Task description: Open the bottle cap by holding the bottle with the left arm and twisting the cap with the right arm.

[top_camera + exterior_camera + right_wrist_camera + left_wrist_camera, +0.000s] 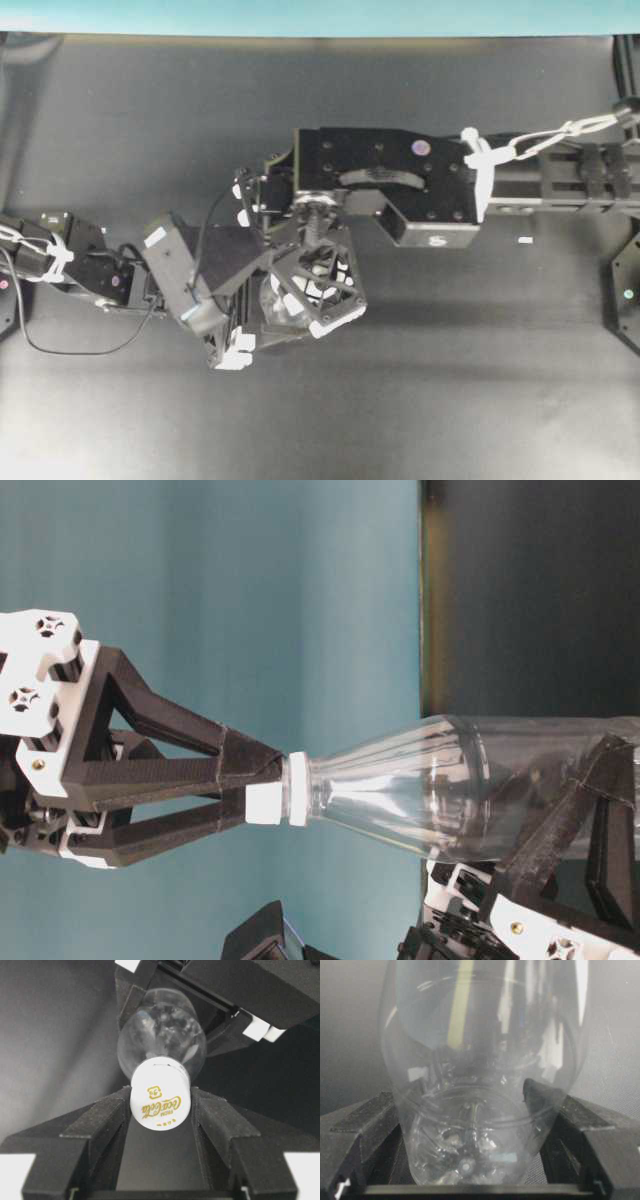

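Right wrist view: right arm's jaws clamp white gold-lettered bottle cap point(160, 1100); left jaws grip clear bottle point(480, 1085).

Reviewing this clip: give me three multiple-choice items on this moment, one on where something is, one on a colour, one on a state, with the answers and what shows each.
1. Where does the left gripper hold the bottle?
A. by the cap
B. around the lower body
C. nowhere

2. What colour is the print on the bottle cap?
A. red
B. black
C. yellow

3. What is the right gripper doing?
A. hanging open above the bottle
B. closed on the cap
C. resting on the table

Answers: 1 B, the left wrist view shows its fingers pressed on both sides of the clear body near the base. 2 C, yellow lettering on white. 3 B, fingers touch both sides of the cap.
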You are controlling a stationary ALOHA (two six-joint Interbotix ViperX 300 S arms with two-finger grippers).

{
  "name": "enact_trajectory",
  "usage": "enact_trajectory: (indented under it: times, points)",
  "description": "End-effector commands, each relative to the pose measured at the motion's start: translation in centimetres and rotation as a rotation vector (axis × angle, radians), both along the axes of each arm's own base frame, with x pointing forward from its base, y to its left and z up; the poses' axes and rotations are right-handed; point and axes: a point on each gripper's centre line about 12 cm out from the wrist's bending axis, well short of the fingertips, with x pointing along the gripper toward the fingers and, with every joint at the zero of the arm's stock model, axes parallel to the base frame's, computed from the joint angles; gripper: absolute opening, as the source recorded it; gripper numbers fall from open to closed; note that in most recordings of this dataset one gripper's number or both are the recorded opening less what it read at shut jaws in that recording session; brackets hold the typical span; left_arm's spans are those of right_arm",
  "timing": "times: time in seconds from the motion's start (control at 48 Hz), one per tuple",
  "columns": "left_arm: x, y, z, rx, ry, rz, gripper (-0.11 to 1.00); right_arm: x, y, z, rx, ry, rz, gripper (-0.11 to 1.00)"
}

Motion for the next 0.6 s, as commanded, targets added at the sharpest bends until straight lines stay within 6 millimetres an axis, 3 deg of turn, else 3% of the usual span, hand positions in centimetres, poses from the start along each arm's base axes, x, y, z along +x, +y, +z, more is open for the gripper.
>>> enact_trajectory:
  times: [0.0,0.584]
  points:
    - [0.29,-0.26,0.48,-0.004,-0.018,-0.007,0.82,-0.43,1.80,0.21,0.002,-0.003,0.052,0.38]
    - [0.33,-0.27,0.50,-0.007,-0.018,-0.006,0.82,-0.75,1.36,0.58,0.008,-0.007,0.031,0.38]
